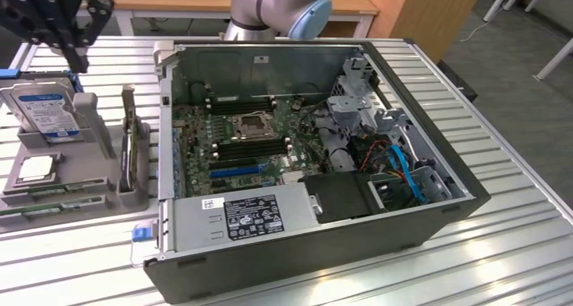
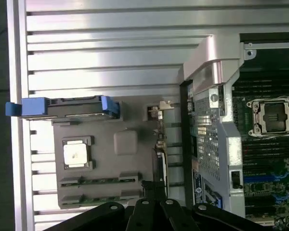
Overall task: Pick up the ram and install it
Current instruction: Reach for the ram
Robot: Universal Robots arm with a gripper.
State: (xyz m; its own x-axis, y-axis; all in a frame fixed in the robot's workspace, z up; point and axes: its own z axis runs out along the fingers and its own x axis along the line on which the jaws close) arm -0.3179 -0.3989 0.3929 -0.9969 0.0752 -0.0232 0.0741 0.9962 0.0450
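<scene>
Slatted metal counter (image 1: 501, 252) carries an open computer case (image 1: 313, 266). Beside it, on the exterior view's left, sits a grey holder tray (image 1: 94, 111) with a hard drive (image 1: 45, 111) standing upright. The arm's black jaws hang above that drive, closed together and empty. Two green ram (image 1: 56, 187) sticks lie in tray slots at the end opposite the drive, well apart from the jaws.

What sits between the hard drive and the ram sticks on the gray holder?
A square processor chip lies in its recess between the hard drive and the ram. Both the exterior and wrist views show it.
</scene>
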